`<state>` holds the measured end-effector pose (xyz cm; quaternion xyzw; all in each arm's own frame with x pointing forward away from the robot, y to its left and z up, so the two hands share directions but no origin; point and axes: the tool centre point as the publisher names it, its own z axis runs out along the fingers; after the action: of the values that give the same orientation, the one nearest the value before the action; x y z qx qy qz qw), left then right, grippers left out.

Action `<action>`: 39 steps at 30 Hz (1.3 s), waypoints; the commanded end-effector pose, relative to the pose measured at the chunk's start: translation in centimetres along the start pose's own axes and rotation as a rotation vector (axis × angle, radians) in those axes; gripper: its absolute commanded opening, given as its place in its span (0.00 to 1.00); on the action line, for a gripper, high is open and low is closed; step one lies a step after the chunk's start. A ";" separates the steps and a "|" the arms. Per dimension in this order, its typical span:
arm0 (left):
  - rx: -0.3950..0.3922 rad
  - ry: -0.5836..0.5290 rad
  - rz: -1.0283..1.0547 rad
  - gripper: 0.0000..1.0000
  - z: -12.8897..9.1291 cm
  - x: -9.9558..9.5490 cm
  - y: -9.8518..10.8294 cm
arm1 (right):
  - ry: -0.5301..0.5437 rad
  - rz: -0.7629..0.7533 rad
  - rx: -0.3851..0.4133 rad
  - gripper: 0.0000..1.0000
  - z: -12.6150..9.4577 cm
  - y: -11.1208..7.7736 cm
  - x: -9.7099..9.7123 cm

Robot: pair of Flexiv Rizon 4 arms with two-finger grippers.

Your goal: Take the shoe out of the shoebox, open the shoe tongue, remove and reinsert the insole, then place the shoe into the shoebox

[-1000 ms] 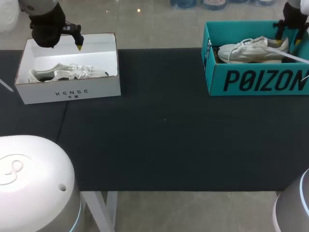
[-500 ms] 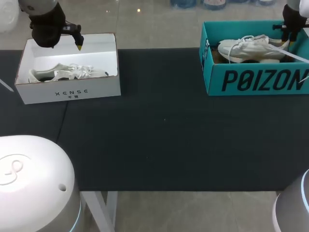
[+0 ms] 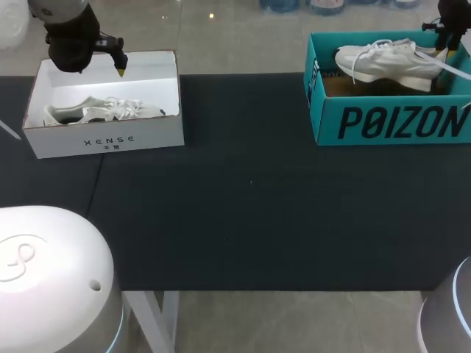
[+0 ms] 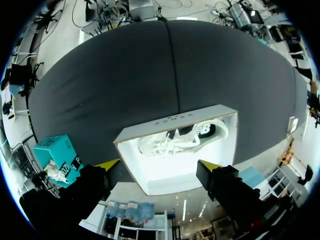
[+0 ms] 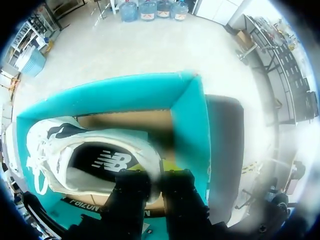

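Observation:
At the back right stands a teal shoebox (image 3: pixel 390 123) and a white shoe (image 3: pixel 386 62) hangs tilted inside it. My right gripper (image 3: pixel 444 42) is shut on the shoe's heel collar. In the right wrist view the shoe (image 5: pixel 95 155) reaches ahead of that gripper (image 5: pixel 155 179), over the box's brown floor and teal wall (image 5: pixel 190 115). At the back left, a white shoebox (image 3: pixel 110 140) holds another white shoe (image 3: pixel 103 110). My left gripper (image 3: pixel 119 68) hovers open over its rear rim. In the left wrist view this gripper (image 4: pixel 157 165) is well above the white box (image 4: pixel 131 141) and shoe (image 4: pixel 180 140).
A black mat (image 3: pixel 250 206) covers the table between the two boxes and toward the front edge. The teal box also shows off to one side in the left wrist view (image 4: pixel 55 155).
My right gripper shut on the shoe's heel and raised it; the shoe rose a little inside the teal box. The left arm kept still.

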<state>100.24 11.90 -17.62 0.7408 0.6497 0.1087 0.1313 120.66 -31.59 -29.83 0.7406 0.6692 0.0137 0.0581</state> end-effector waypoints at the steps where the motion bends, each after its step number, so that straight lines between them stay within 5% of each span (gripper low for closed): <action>1: -0.001 0.001 0.001 1.00 -0.1 0.0 -0.1 | -0.002 -0.004 -0.036 0.00 -5.1 -1.3 -0.2; 10: -0.001 0.001 0.001 1.00 -0.1 0.0 -0.1 | -0.006 -0.014 -0.110 0.00 -9.6 -3.5 -0.2; 20: -0.001 0.001 0.001 1.00 -0.1 0.0 -0.1 | -0.036 -0.033 -0.196 0.00 -14.8 -8.1 0.4; 29: -0.001 0.001 0.001 1.00 -0.1 0.0 -0.1 | -0.086 -0.020 -0.231 0.00 -18.1 -15.5 3.5; 39: -0.001 0.001 0.001 1.00 -0.1 0.0 -0.1 | -0.109 0.037 -0.315 0.00 -17.8 -23.9 7.0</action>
<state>100.24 11.91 -17.62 0.7408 0.6498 0.1088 0.1313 103.19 -22.54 -14.35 0.7595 0.6457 -0.0513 0.0594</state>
